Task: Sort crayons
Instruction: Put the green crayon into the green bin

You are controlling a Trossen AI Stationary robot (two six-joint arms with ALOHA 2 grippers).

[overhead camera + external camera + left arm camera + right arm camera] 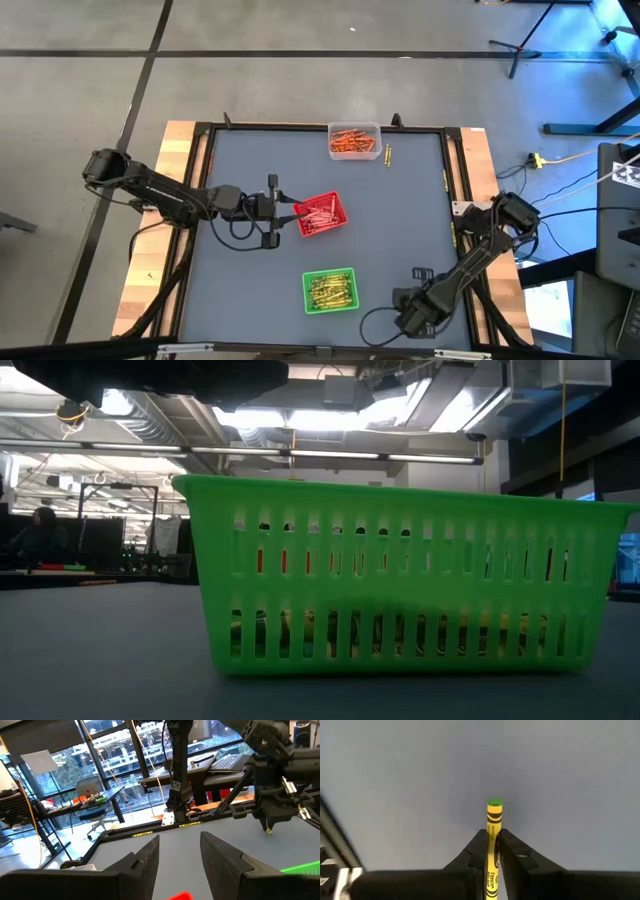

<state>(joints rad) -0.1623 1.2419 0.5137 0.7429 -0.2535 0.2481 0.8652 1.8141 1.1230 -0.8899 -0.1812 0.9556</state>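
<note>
**Right gripper clamps a yellow-green crayon near the tabletop's near edge**

A yellow-green crayon (493, 845) stands pinched between the two dark fingers of the right gripper (493, 851), its green tip poking out past them over bare grey tabletop (400, 220). From above, that gripper (420, 272) sits close to the near edge, just right of the green tray (329, 290), which holds olive crayons (331, 292).

The other crayons lie sorted by colour. Red ones (320, 215) fill the red tray (320, 214) near the middle of the tabletop. Orange ones (352, 141) lie in the clear tray (354, 140) at the far edge, and two stray yellow crayons lie on the surface just beside that tray.

The left gripper (274, 211) hovers at the red tray's left side, its fingers (146, 860) parted with nothing between them.

In the low view the green tray's slotted wall (400, 585) fills the picture.
</note>
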